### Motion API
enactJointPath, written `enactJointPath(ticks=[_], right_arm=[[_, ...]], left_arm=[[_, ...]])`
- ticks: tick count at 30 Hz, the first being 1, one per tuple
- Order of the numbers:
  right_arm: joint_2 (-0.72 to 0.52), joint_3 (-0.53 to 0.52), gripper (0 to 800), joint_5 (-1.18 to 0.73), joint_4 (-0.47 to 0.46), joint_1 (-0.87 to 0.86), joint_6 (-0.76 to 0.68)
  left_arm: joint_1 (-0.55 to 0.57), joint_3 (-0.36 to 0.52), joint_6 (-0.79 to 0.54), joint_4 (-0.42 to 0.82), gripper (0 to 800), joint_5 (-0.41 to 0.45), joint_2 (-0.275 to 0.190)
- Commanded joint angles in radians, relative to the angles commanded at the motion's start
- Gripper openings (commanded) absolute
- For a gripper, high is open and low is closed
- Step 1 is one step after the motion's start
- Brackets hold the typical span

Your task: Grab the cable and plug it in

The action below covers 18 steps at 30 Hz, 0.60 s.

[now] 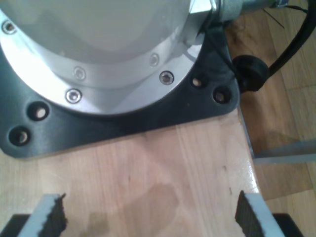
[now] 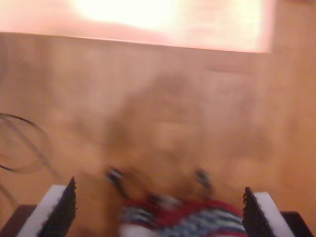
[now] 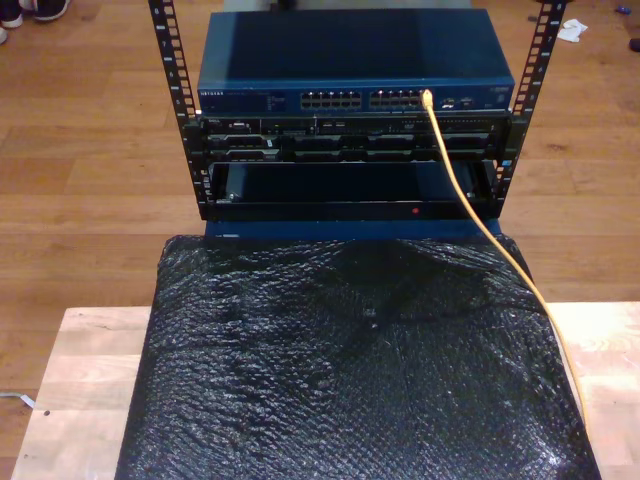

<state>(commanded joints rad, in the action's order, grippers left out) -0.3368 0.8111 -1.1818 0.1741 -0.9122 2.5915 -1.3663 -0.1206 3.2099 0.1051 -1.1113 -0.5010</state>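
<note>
My first gripper (image 1: 150,215) hangs with its jaws spread wide and nothing between them. Below the gap lies bare wooden table (image 1: 148,173). Just ahead of its pads (image 1: 54,215) sits a round silver arm base (image 1: 98,54) on a black mounting plate (image 1: 123,116). A black cord (image 1: 291,44) runs over wood floor beyond the table edge.

My second gripper (image 2: 158,210) is also released, jaws wide apart and grasping nothing. Its view is badly blurred. Below the gap is brown wood, and close between the pads (image 2: 61,207) is a red, white and blue thing (image 2: 177,217) that cannot be made out. Thin dark wire loops (image 2: 22,143) lie off to one side.

In the exterior view, the cable (image 3: 470,200) is yellow. One end meets a port on the front of a blue switch (image 3: 355,60) at the top of a rack (image 3: 350,150), toward the exterior view's right. From there it drops down past the rack front and runs along the edge of a black sheet (image 3: 350,370) covering the table, at the exterior view's right. Whether the plug is fully seated cannot be told.
</note>
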Motion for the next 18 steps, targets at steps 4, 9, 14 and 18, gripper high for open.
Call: enactJointPath(ticks=[4, 9, 14, 18], right_arm=[[-0.048, -0.044, 800, -0.077, -0.025, -0.133, 0.106], [-0.143, -0.16, 800, -0.089, -0.097, -0.27, 0.265], [-0.256, -0.296, 800, -0.089, -0.12, -0.416, 0.43], [-0.345, -0.414, 800, -0.087, -0.118, -0.519, 0.534]], left_arm=[[0.0, 0.0, 0.0, 0.0, 800, 0.0, 0.0], [0.0, 0.0, 0.0, 0.0, 800, -0.002, 0.0], [0.0, 0.0, 0.0, 0.0, 800, -0.002, 0.0], [0.0, 0.0, 0.0, 0.0, 800, 0.0, 0.0]])
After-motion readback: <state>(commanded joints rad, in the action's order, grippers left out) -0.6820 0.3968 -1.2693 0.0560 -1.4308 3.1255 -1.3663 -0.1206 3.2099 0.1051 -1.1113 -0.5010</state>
